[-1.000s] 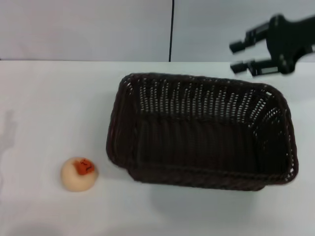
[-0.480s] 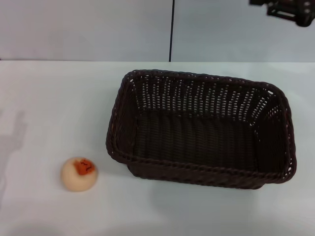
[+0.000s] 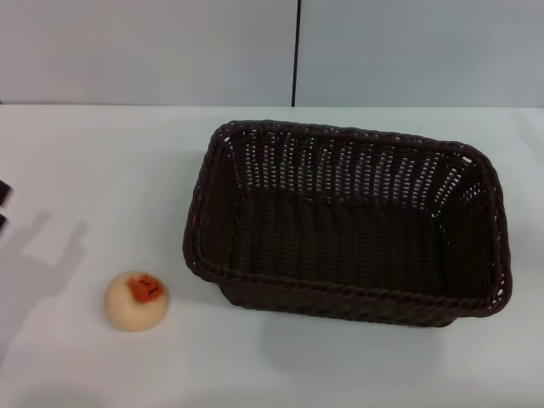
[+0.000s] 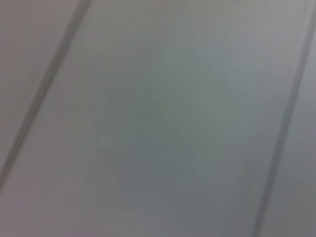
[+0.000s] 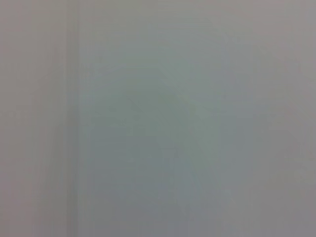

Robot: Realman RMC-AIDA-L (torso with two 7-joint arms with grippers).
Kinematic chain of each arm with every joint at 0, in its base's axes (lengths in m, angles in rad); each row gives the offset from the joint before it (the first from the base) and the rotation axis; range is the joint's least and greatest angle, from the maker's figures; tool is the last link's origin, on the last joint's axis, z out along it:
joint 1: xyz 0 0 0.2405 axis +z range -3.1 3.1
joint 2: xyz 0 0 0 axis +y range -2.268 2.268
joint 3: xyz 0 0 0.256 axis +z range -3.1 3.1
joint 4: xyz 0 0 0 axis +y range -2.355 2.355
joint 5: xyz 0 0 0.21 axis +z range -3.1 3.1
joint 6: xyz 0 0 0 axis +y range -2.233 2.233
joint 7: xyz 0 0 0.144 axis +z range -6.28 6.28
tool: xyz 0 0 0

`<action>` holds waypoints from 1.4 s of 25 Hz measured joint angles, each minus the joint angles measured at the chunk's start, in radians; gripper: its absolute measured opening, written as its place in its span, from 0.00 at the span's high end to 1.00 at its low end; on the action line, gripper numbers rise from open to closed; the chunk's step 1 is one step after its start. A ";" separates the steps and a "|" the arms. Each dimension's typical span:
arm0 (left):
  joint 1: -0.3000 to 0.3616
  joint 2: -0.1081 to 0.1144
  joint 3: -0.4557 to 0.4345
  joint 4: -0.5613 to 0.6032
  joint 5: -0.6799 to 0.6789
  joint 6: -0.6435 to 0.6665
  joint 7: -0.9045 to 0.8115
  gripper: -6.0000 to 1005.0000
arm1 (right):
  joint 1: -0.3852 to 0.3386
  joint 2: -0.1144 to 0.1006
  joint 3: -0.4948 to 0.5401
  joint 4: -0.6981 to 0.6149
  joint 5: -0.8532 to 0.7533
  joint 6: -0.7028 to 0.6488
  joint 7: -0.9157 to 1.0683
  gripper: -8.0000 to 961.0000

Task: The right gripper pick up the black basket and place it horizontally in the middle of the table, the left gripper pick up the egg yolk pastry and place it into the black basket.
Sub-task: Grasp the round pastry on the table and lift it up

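The black basket (image 3: 348,223) stands upright and empty on the white table (image 3: 102,153), its long side across the view, centre to right. The egg yolk pastry (image 3: 136,300) lies on the table in front of and left of the basket, apart from it. My left gripper (image 3: 2,205) shows only as two dark fingertips, set apart, at the left edge of the head view. It is well back and left of the pastry, and its shadow falls on the table beside it. My right gripper is out of view. Both wrist views show only a blurred grey wall.
A grey wall with a dark vertical seam (image 3: 297,51) runs behind the table's far edge. Bare tabletop lies to the left of the basket and in front of it.
The right gripper rose from behind the basket's far right corner and left the view. The left gripper's fingertips and shadow came in at the left edge. Basket and pastry stay in place.
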 joint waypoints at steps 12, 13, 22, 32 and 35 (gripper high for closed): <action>0.009 -0.002 0.360 0.083 0.000 -0.219 0.008 0.51 | -0.037 -0.012 0.108 0.091 0.002 0.029 -0.034 0.54; 0.009 -0.003 0.379 0.062 0.000 -0.251 0.031 0.51 | -0.033 -0.012 0.108 0.092 0.002 0.029 -0.034 0.54; 0.017 -0.004 0.407 0.046 0.000 -0.269 0.064 0.51 | -0.011 -0.020 0.106 0.122 0.002 0.042 -0.034 0.54; 0.005 -0.004 0.470 0.037 0.001 -0.273 0.064 0.52 | -0.007 -0.022 0.107 0.129 0.003 0.046 -0.033 0.54; 0.000 -0.005 0.479 0.037 0.001 -0.270 0.066 0.52 | -0.007 -0.022 0.104 0.130 0.003 0.052 -0.033 0.54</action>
